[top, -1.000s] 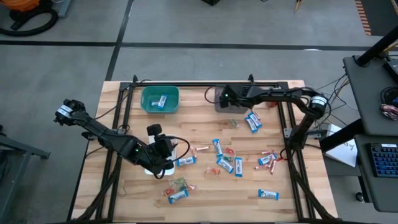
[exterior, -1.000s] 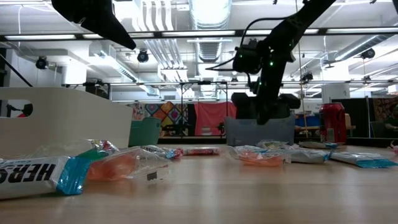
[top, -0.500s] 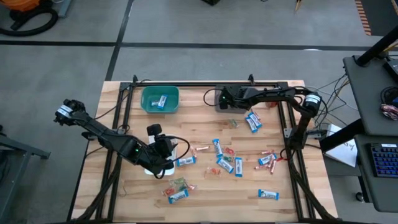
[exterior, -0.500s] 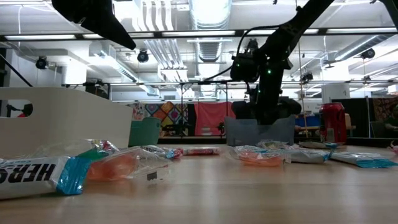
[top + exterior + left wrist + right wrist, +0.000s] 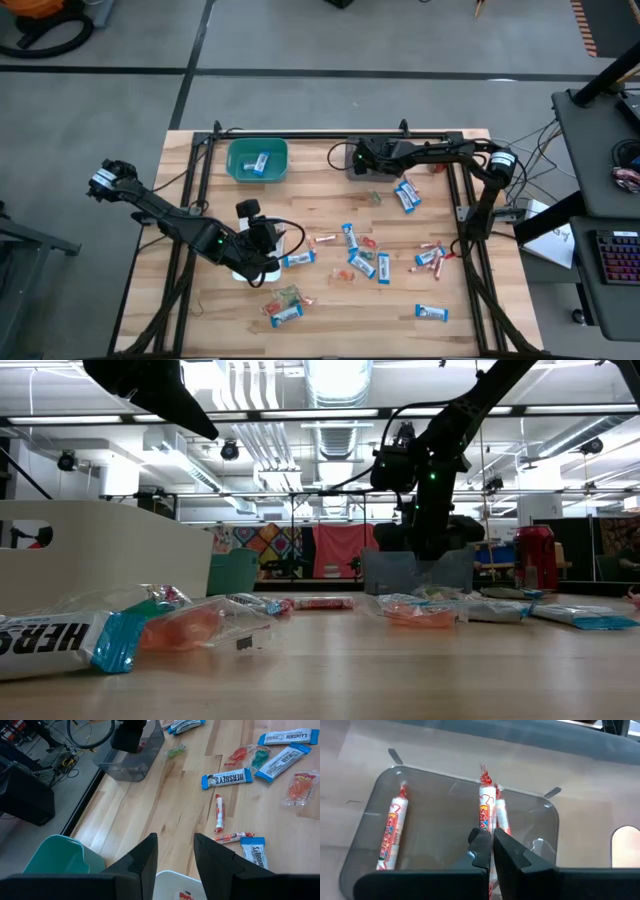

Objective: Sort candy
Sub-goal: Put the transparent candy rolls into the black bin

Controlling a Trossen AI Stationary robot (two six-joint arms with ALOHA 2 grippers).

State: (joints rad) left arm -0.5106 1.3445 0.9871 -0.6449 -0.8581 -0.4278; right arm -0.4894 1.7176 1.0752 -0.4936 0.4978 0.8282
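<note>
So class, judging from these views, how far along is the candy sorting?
Done: two blue bars lie in the teal bin and two candy rolls in the grey tray. In hand: the right gripper, jaws shut, holds another roll over that tray. Left: most loose candy on the table. The left gripper waits over the white bin.

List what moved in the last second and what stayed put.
The right gripper, shut on a slim candy stick, dipped slightly at the table's far edge over the grey bin, which already holds two sticks. The left gripper and the loose candy did not move.
</note>
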